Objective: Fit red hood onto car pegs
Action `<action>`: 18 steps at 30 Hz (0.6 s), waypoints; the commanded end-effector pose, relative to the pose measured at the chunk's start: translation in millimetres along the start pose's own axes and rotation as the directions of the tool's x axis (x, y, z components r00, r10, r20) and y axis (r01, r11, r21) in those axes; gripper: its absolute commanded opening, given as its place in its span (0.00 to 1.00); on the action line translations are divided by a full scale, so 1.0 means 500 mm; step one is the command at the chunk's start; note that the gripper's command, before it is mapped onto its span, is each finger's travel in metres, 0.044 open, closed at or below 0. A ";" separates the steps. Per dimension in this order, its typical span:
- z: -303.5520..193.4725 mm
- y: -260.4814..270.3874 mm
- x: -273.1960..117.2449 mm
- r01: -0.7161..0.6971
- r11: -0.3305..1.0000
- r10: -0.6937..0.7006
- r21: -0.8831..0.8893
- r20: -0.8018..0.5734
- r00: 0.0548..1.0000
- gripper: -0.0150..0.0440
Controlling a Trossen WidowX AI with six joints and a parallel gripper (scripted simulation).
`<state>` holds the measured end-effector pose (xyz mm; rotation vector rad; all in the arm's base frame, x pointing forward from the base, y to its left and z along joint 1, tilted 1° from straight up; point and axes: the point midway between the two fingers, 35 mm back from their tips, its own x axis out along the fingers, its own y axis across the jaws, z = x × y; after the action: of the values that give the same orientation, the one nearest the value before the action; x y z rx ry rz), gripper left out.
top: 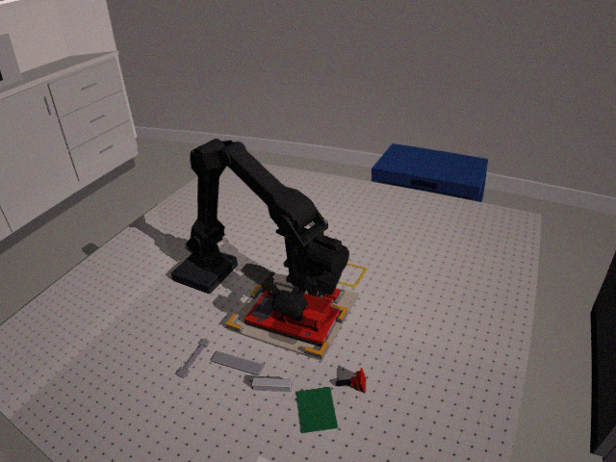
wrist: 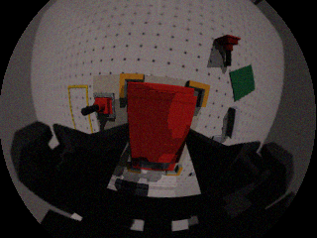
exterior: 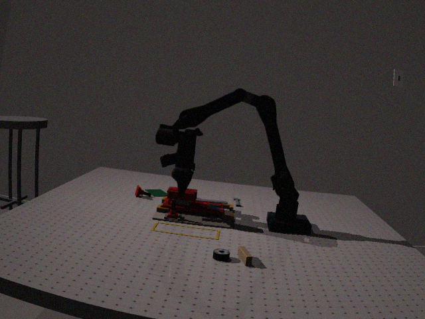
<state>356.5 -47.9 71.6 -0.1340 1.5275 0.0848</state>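
On the bench [top: 423, 322] [exterior: 119, 260], the chassis [top: 278, 329] [exterior: 209, 208] lies in its jig [top: 278, 340] [exterior: 224, 223]. The hood [top: 319, 315] [exterior: 191, 193] [wrist: 160, 124] is over the chassis. In the exterior view, the ring [exterior: 221, 254] lies left of the block [exterior: 244, 255], before the jig.

A workshop-like room: a broad pale desk [top: 427, 318] [exterior: 103, 254] dotted with small holes, near white drawer cabinets [top: 94, 119] and a flat blue box [top: 432, 166].

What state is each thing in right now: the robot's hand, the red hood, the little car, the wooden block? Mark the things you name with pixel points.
Gripper [exterior: 182, 194] [wrist: 158, 129]: closed on the hood.
Hood [exterior: 171, 193] [wrist: 159, 119]: held, upright over the deck; full seating can't be told.
Car chassis [top: 278, 323] [exterior: 212, 208]: sitting in its jig.
Wooden block [exterior: 244, 254]: lying on the table.
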 end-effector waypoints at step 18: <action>-0.001 0.002 0.019 -0.004 1.000 0.004 -0.007 -0.002 1.000 0.25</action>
<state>356.5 -47.9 65.8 -0.1344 1.5277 0.0855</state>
